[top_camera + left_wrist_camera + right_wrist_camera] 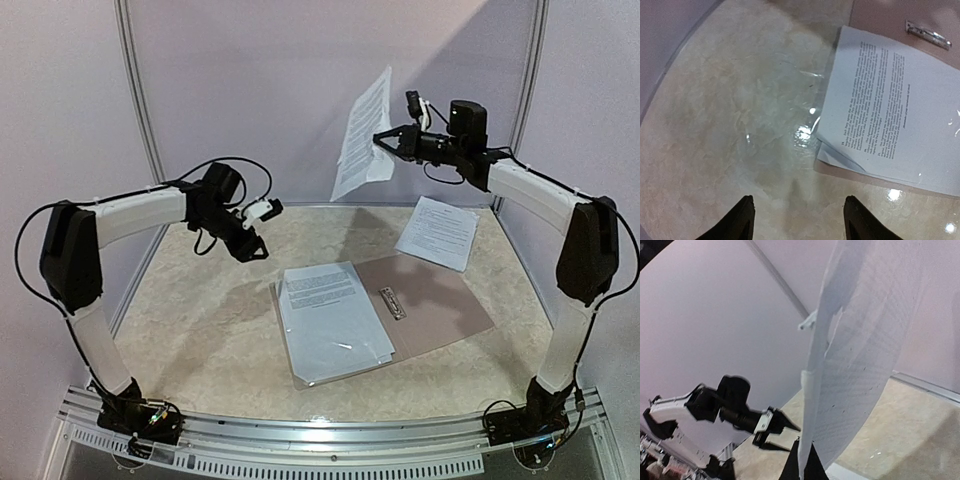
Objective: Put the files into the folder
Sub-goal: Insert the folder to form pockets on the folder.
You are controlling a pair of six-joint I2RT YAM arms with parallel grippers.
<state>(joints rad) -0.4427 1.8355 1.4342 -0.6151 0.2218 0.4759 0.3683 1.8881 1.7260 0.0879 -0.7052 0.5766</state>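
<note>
Starting on the left: the left gripper (pixel 252 245) hangs above the table (pixel 190 330) just off the folder's left edge, fingers spread apart with nothing between them, bare tabletop and part of the folder in its wrist view. Middle of the table, the folder (pixel 445 300) lies open and flat, tan cover out to the right, clear plastic side on the left with a few filed sheets (pixel 330 315) already lying there, top one text-up. There's a little metal clip (pixel 392 302) on the tan part near the spine. Further right and way up in the air, the held sheet (pixel 362 130) hangs on edge and bows under its own floppiness, pinched at one edge by the right gripper (pixel 382 141), which is clamped tight on it. Behind the folder on the right, one loose sheet (pixel 438 233) lies flat on the table, not yet dealt with. So I'd call this the carry step: one page lifted, not yet filed. Next move, I reckon, is bringing that page down over the plastic side, roughly squared to the stack, and laying it flat before letting go. The open left hand looks well placed to steady the folder or the paper.
</note>
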